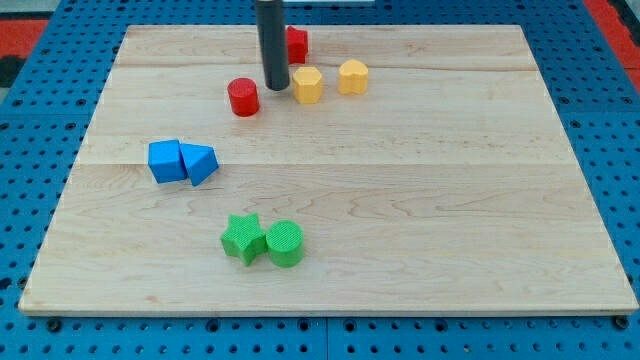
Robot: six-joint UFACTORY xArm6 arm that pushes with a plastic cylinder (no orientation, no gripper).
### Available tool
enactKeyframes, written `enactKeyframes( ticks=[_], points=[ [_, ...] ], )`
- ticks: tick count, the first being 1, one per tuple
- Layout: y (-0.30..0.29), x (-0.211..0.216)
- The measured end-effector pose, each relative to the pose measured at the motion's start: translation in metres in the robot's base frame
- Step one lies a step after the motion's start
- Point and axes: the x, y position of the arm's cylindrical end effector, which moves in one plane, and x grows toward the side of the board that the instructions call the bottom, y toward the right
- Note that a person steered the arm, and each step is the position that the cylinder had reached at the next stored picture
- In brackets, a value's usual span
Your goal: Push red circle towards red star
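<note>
Green star [241, 238] and green cylinder [285, 243] lay nearest; red circle [243, 97] sat left of my tip [277, 86], red star [296, 44] behind the rod. No jaws fitted. I judged the tip should round to the circle's lower-left, then push up-right.

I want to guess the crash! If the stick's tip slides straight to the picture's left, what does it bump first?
Probably the red circle, just left of my tip and slightly lower in the view. It might only clip the circle's far edge; depth is unclear.
</note>
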Motion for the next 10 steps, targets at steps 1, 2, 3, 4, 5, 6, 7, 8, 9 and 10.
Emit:
enactKeyframes(
  ticks=[1, 2, 3, 4, 5, 6, 7, 8, 9, 10],
  points=[
    [0.048, 0.0],
    [0.047, 0.025],
    [0.015, 0.075],
    [-0.023, 0.052],
    [-0.036, 0.015],
    [-0.028, 0.058],
    [-0.053, 0.088],
    [-0.105, 0.055],
    [-0.102, -0.001],
    [-0.079, -0.003]
  ],
)
